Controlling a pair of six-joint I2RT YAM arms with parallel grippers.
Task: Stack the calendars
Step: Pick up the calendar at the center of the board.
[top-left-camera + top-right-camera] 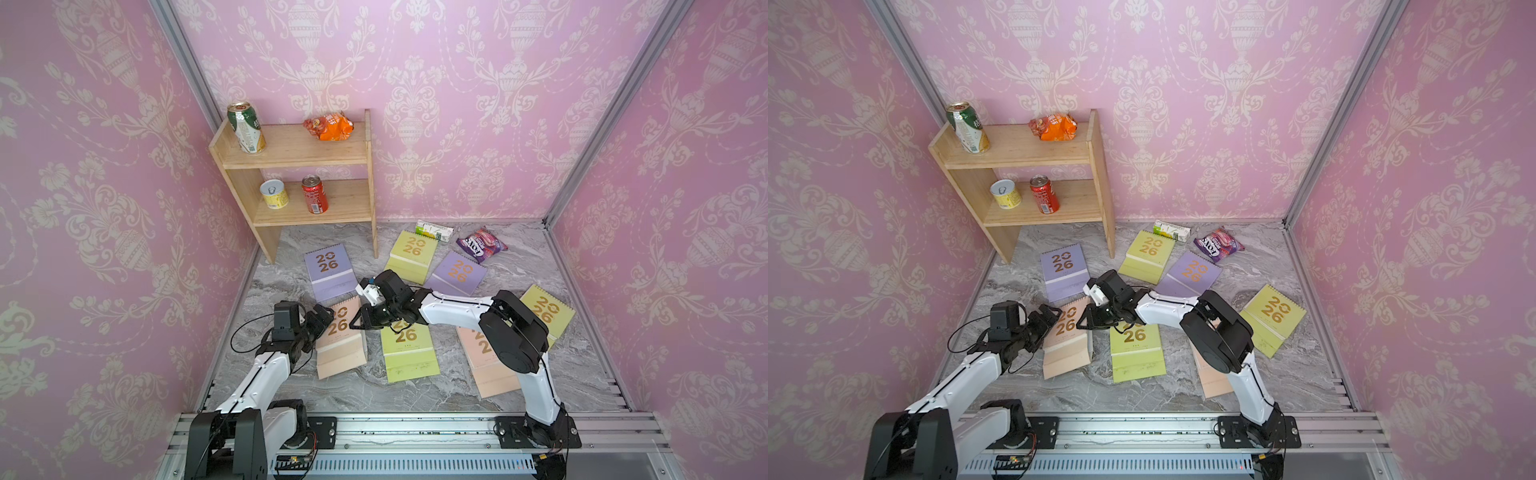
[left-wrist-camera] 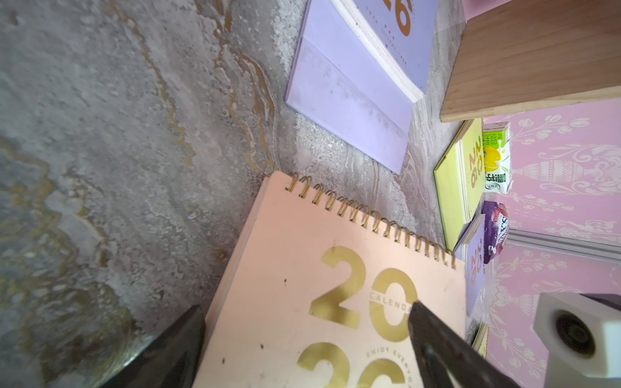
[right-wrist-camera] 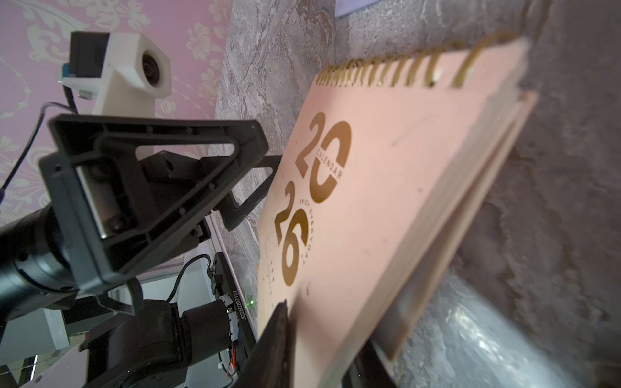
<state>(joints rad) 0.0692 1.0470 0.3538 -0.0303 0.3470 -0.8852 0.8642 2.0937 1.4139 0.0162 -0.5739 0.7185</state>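
Now the right gripper (image 1: 357, 322) is clamped on the 3 o'clock edge of the peach calendar (image 1: 343, 349), which lies at about 8 o'clock from the middle of the marble table (image 1: 374, 395). The right wrist view shows one finger (image 3: 279, 336) on the cover and the other tucked under that edge.

The left gripper (image 1: 322, 318) sits at the same calendar's 9 o'clock side with its jaws wide apart. In the left wrist view one finger is off the cover above the table and the other is over the gold "20"; whether either touches cannot be told.

The other calendars lie spread over the table:
- a lilac calendar (image 1: 328, 270) at 10 o'clock
- a yellow-green calendar (image 1: 411, 253) at 12
- a second lilac calendar (image 1: 457, 272) at 1, just beside it
- a second yellow-green calendar (image 1: 544, 311) at 3
- a second peach calendar (image 1: 490, 374) at 4 to 5, partly hidden by the right arm
- a third yellow-green calendar (image 1: 409, 357) at 6, just beside the gripped one

A green-white carton (image 1: 434, 230) and a purple snack packet (image 1: 482, 245) rest by the back wall near 1 o'clock, and a wooden shelf (image 1: 316, 158) stands at 11.
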